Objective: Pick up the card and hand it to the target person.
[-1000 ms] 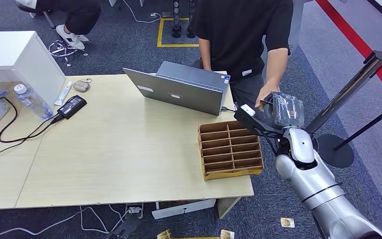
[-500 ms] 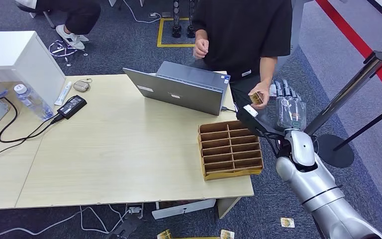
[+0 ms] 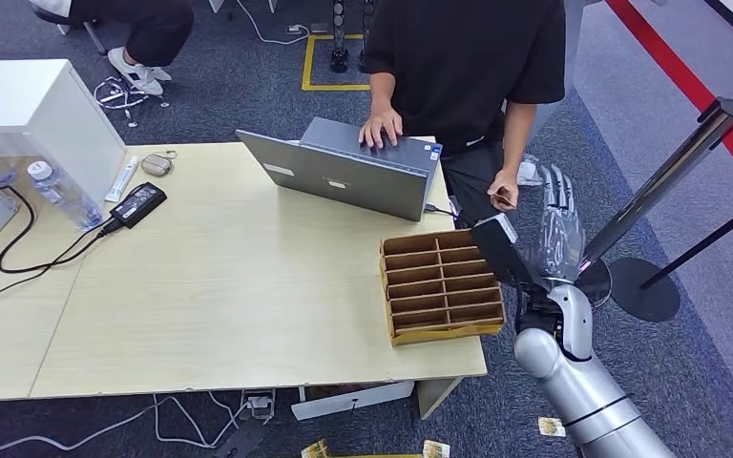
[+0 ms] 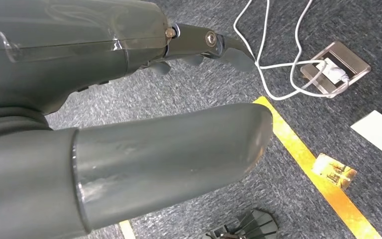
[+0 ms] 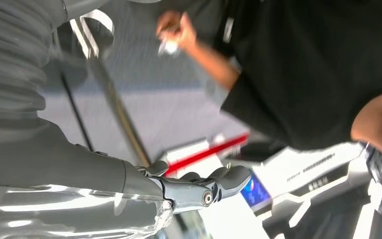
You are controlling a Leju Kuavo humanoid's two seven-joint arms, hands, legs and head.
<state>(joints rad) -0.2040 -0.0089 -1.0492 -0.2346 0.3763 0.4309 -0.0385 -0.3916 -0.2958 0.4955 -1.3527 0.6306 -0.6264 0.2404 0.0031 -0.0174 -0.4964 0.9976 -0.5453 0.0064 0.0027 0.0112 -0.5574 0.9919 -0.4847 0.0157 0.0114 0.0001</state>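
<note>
Your right robot hand (image 3: 555, 224) stands raised beside the surface's (image 3: 210, 286) right end, fingers (image 3: 561, 189) straight, spread and pointing upward, with nothing held. In the right wrist view the same robot hand (image 5: 129, 184) shows its fingers extended and empty. Just left of it, on the surface's right corner, sits the cardboard tray (image 3: 442, 284) of slotted compartments. Just beyond the fingertips hangs the person's hand (image 3: 503, 192), which holds the card (image 3: 503, 200); hand and card are apart from your robot hand. The wrist view shows that hand (image 5: 176, 31) gripping a small pale item, blurred. The person's other hand (image 3: 381, 126) rests on the laptop (image 3: 344, 172), which stands open at the surface's far edge. Your left robot hand (image 4: 129, 124) hangs over the carpet, fingers loosely extended, holding nothing; a loose card (image 4: 334, 171) lies on the floor beside a yellow tape line (image 4: 323, 184).
</note>
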